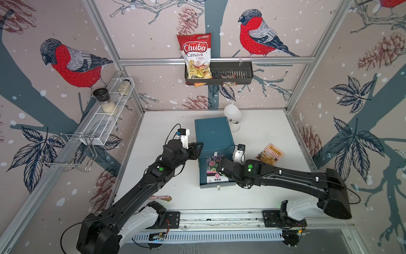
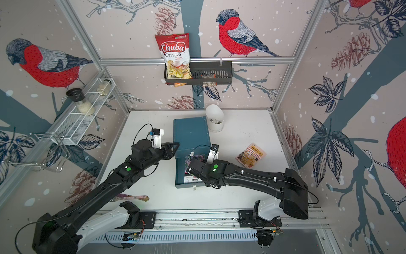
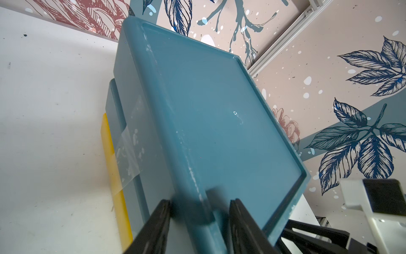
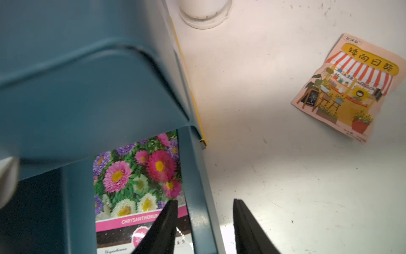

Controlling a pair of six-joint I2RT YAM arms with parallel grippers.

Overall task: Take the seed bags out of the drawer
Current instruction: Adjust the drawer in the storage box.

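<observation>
Flower seed bag [image 4: 136, 176] against drawer [image 4: 195, 176] right wall; right tool [image 4: 204, 201] astride wall.

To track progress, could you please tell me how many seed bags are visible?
2: the orange packet on the table, the flower packet in the open drawer. Others may hide beneath.

The teal-blue plastic drawer box [image 1: 213, 134] has a yellow strip [image 3: 119, 215] at its base. The glossy flower seed packet [image 4: 136, 180] shows pink, purple and white blooms above a magenta band. At the box's three o'clock, the peach-yellow seed packet [image 4: 349, 88] bears a red-and-white striped awning.
</observation>
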